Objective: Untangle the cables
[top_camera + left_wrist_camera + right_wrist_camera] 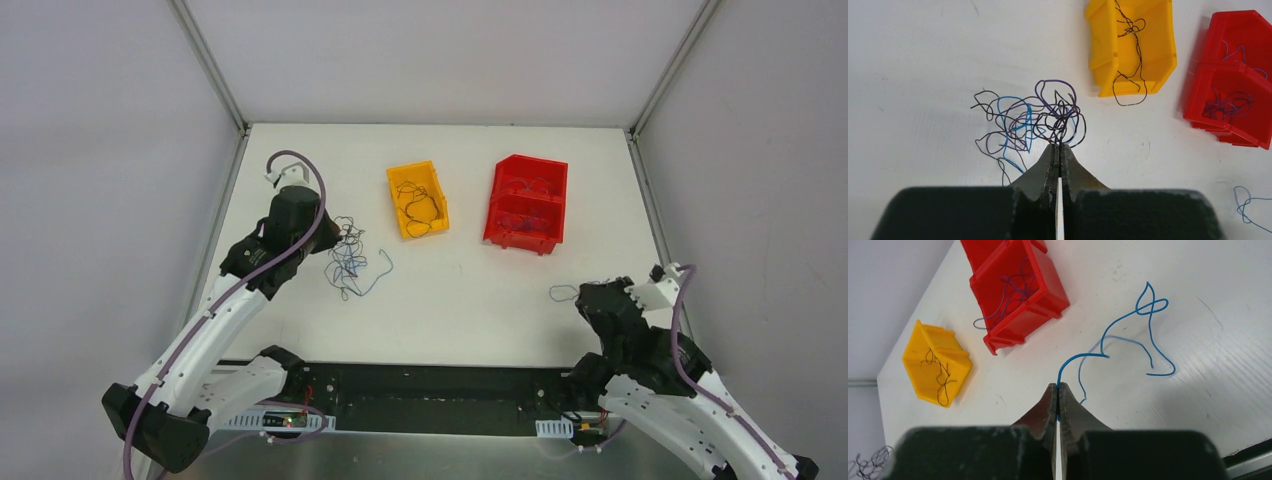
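Left gripper (1059, 147): fingers pressed together, pinching a dark strand at the near edge of the cables (1030, 120). Cables bunched in a loose, curly knot of black, blue and purple threads at the centre of the left wrist view, hanging above the white table (923, 65). From above, seen at left of centre, with the gripper (335, 232) touching the upper left of the knot (348, 258) and a blue loop trailing off toward the lower right.

Right gripper (1057, 386): likewise closed, nipping one end of a single blue cable (1083, 355). Rest of that cable curling away to the upper right of the right wrist view, crossing itself in a small loop, then bending back down onto the table. From above, a small piece of it (562, 292) just left of the gripper (583, 295), at lower right and well apart from the knot.

Yellow bin (400, 178) above centre, holding black threads (1129, 26), one loop hanging over its near lip. Red bin (500, 200) just to its right, apart from it, holding blue and purple threads (1228, 106).
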`<state>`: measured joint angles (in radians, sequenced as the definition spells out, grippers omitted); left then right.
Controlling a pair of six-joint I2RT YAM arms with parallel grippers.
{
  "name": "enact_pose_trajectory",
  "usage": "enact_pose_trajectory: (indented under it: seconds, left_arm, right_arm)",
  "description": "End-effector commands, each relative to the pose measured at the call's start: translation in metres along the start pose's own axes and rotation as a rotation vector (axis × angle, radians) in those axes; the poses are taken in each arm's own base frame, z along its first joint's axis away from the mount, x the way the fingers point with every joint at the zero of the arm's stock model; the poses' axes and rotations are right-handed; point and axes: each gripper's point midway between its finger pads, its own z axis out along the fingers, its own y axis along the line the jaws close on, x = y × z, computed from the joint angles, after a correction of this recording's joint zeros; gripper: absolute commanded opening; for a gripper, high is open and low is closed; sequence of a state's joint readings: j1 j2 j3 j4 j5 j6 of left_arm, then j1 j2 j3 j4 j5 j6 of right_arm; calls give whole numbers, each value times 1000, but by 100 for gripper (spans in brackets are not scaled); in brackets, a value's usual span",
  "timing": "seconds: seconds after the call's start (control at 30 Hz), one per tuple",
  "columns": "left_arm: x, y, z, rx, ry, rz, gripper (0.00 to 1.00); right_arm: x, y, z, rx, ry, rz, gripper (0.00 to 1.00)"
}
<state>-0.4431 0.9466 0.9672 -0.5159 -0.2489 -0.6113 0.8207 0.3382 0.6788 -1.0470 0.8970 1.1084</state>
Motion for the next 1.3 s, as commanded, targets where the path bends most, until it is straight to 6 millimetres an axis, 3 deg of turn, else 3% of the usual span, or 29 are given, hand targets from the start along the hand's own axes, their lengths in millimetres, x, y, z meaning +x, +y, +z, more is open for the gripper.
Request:
enact_pose_trajectory:
  seconds: [0.0, 0.13, 0.3, 0.53, 0.7, 0.93, 1.27]
  left_arm:
    - [3, -1, -9, 22, 19, -30, 0]
    - [23, 7, -4, 17, 63, -24, 0]
    - [45, 19, -1, 9, 84, -41, 0]
    - [56, 25, 0, 15, 87, -40, 0]
    - [54, 23, 1, 23, 86, -25, 0]
    - [53, 17, 6, 37, 96, -2, 0]
    - [55, 15, 9, 51, 98, 1, 0]
  right_arm:
    - [12, 54, -16, -250, 120, -164, 0]
    - [18, 109, -40, -457, 211, -214, 0]
    - [-7, 177, -64, -545, 236, -273, 0]
    - [-33, 253, -51, -524, 166, -363, 0]
    - [-45, 278, -15, -479, 165, -268, 0]
    - [-74, 293, 62, -409, 183, -114, 0]
    - [-91, 274, 185, -243, 195, 54, 0]
